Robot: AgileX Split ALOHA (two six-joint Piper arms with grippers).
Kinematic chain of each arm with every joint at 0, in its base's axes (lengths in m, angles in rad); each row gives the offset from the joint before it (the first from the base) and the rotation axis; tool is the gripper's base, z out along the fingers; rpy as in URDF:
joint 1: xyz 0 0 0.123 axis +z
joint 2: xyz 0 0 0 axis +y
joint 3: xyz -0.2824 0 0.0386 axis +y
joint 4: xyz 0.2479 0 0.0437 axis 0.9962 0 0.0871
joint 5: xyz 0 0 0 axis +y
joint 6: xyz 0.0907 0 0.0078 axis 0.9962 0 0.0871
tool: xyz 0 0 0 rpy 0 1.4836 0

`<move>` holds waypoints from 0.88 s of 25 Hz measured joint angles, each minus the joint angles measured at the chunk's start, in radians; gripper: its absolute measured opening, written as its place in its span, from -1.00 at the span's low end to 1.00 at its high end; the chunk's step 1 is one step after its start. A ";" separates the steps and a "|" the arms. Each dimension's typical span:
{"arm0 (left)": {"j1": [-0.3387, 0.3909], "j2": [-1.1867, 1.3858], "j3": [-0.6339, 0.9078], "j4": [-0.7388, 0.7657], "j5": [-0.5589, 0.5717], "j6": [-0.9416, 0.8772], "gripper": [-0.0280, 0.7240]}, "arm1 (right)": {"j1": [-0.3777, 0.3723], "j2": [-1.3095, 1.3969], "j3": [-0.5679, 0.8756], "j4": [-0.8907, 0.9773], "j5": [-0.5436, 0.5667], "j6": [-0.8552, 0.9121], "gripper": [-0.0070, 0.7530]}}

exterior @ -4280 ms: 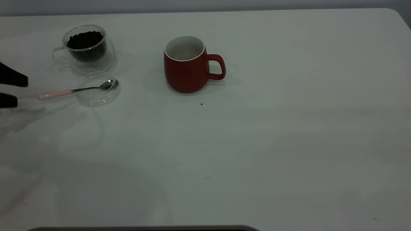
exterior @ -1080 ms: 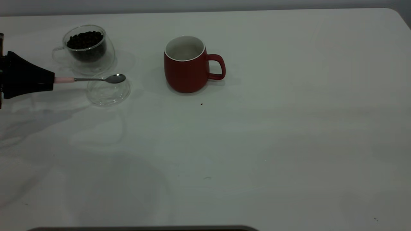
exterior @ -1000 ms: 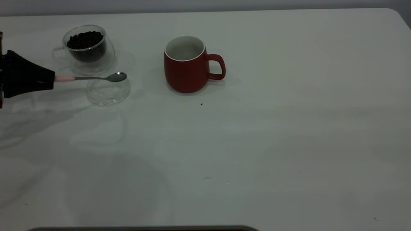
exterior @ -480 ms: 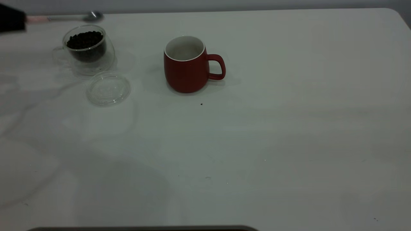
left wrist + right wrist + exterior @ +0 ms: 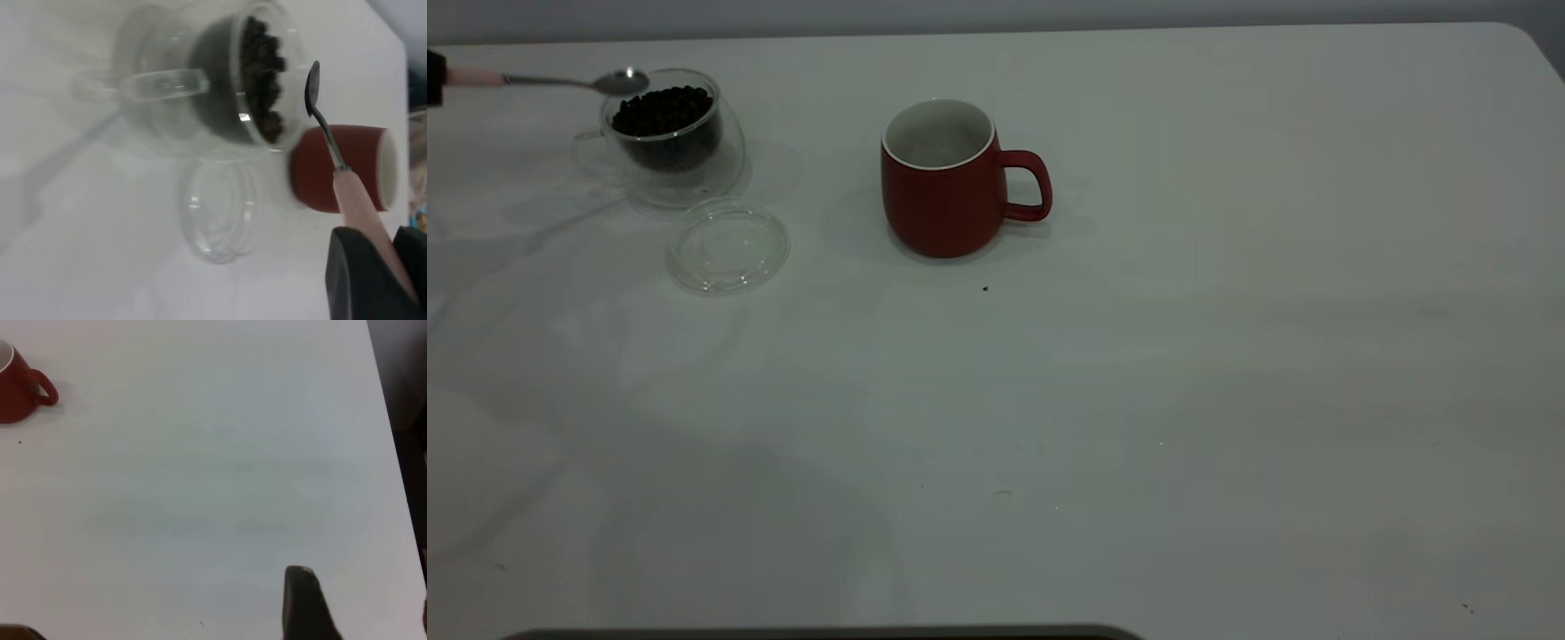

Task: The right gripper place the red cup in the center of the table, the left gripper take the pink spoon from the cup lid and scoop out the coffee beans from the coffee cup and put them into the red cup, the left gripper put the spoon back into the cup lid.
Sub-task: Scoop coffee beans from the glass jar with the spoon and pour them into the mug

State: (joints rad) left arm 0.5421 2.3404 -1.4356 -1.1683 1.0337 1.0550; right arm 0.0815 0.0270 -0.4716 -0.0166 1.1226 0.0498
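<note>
At the far left edge of the table [image 5: 1138, 400], left hand [image 5: 383, 273] pinching the pink spoon [image 5: 551, 81] by its handle, bowl hovering over the coffee beans [image 5: 663, 111] in the coffee cup [image 5: 671, 138]. Cup lid [image 5: 727, 246] bare just beside. Red cup [image 5: 947, 178] upright mid-table. Right hand [image 5: 303, 603] off to the side, grip impossible to tell.

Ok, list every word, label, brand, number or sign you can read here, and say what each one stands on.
None: no readable text in any view.
The red cup, the coffee cup, the cup lid, the pink spoon and the table show no print or label.
</note>
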 joint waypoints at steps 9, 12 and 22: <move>0.000 0.005 0.000 -0.039 -0.079 0.116 -0.59 | 0.000 0.000 0.000 0.000 0.000 0.000 0.21; -0.001 0.013 0.000 -0.070 -0.080 0.141 -0.59 | 0.000 0.000 0.000 0.000 0.000 0.000 0.21; -0.014 0.054 0.000 -0.080 -0.084 0.190 -0.59 | 0.000 0.000 0.000 0.000 0.000 0.000 0.21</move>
State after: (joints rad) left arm 0.5280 2.3942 -1.4356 -1.2482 0.9496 1.2453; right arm 0.0815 0.0270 -0.4716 -0.0166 1.1230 0.0498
